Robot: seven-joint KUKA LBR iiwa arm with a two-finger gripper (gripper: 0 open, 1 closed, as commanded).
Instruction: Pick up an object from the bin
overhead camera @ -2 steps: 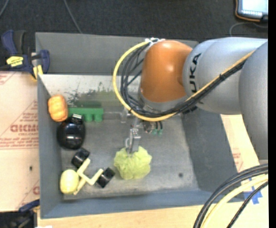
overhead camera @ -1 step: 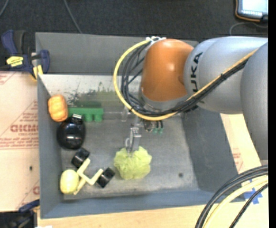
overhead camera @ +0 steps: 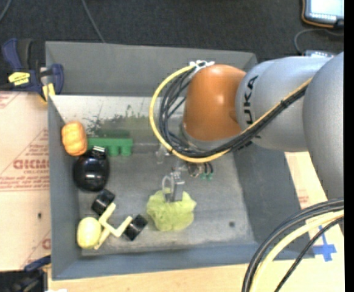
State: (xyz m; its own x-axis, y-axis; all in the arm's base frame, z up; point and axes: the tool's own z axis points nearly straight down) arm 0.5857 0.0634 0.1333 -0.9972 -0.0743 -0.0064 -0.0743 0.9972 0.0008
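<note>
Operator: Closest to the lens, the grey arm [overhead camera: 298, 102] is reaching in from the right. Its orange cover [overhead camera: 210, 102] and looped cables [overhead camera: 160, 102] are hanging over the far half of the bin [overhead camera: 225, 199].

Desk: And the tool end?

Operator: I am seeing the gripper [overhead camera: 173, 193] pointing down at mid-floor, its tip meeting the far edge of a yellow-green lump [overhead camera: 174, 215]. Whether it is spread or closed I cannot tell, so I am recording no hold.

Desk: Which relation is governing the next move?

Operator: That lump is lying directly below the gripper and slightly toward the near wall from it. It is looking soft and crumpled, like cloth or foam. It is running a little wider across than deep, with no firm long axis. I am judging that a straight descent, nudged toward the near wall, is what the pick is calling for. Taken at the edge, soft stuff may be slipping free.

Desk: Remaining contents?

Operator: All are sitting well apart from the gripper, down the left side. In order of size:
- a glossy black ball [overhead camera: 90, 173]
- a hard-edged green block [overhead camera: 111, 146] by the far wall
- a ribbed orange pumpkin-shaped piece [overhead camera: 73, 139]
- a pale yellow ball [overhead camera: 87, 233] touching a cream bar [overhead camera: 110, 219]
- small black pieces [overhead camera: 103, 199]
</note>
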